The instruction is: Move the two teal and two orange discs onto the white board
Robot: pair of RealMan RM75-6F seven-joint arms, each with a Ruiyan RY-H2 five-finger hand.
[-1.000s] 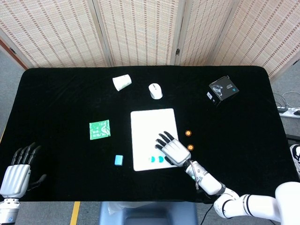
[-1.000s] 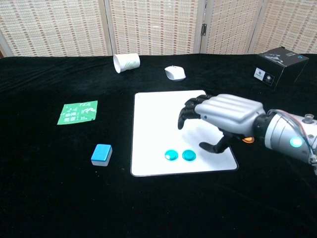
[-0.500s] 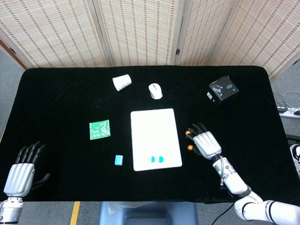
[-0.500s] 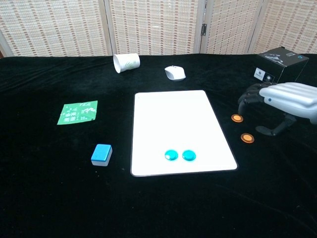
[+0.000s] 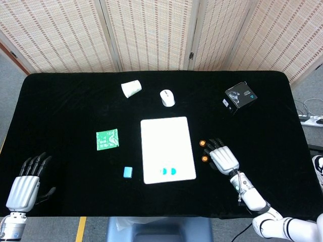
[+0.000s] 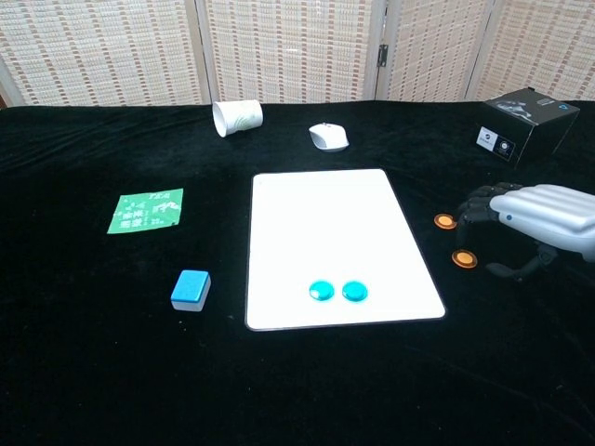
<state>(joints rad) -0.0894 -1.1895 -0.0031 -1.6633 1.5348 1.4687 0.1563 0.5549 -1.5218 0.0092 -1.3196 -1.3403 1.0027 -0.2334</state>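
Black cloth covered the table (image 5: 70, 106). One white board (image 5: 167, 149) lay at its centre, carrying two teal discs (image 5: 168, 171) side by side near the front edge. Two orange discs (image 6: 454, 241) lay on the cloth just right of the board. The right hand (image 5: 223, 158) hovered beside them, palm down, fingers apart and slightly curled, holding nothing. The left hand (image 5: 24, 186) sat at the front left corner, fingers extended and apart, empty. One green packet (image 6: 145, 211) bore white print too small to read. One black box (image 6: 527, 124) showed white logos, illegible. One paper cup (image 5: 131, 88), one white mouse (image 5: 167, 98) and one blue block (image 6: 191, 289) were also present.
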